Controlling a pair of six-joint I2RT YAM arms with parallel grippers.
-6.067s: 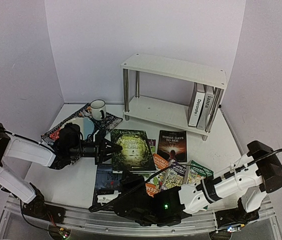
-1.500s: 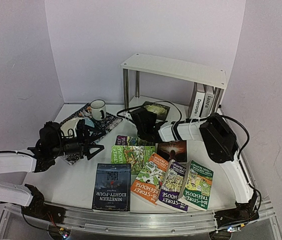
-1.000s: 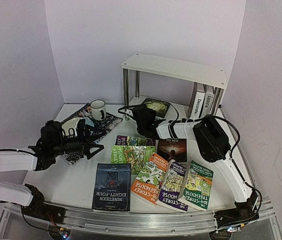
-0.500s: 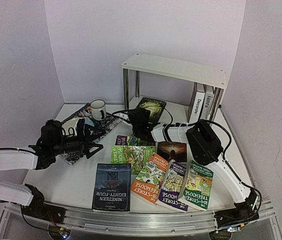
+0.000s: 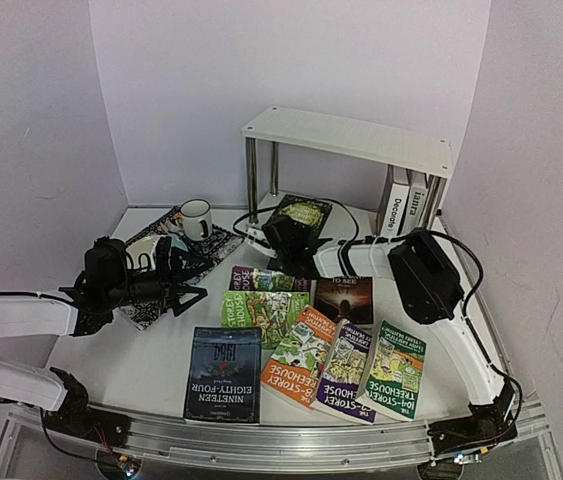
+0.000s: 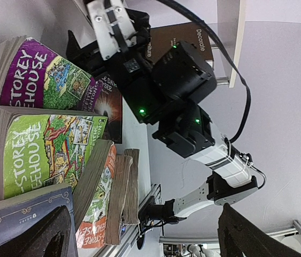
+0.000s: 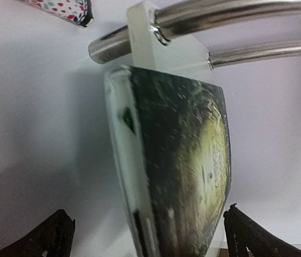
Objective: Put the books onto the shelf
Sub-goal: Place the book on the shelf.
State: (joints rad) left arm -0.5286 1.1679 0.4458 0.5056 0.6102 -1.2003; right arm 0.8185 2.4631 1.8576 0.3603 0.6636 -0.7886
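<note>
Step in hand: setting the dark-green book on the lower board of the shelf, at its left end by the shiny metal legs. The right gripper sits just before it, fingers spread wide and gripping nothing. The wrist view is blurred, so I cannot confirm whether the book lies fully flat or overhangs the edge. The left gripper hovers spread and empty beside the placemat. The next move, in my judgement, calls for backing the right arm clear and fetching a glossy paperback from the flat row. Two rigid white books stand upright at the board's right end.
</note>
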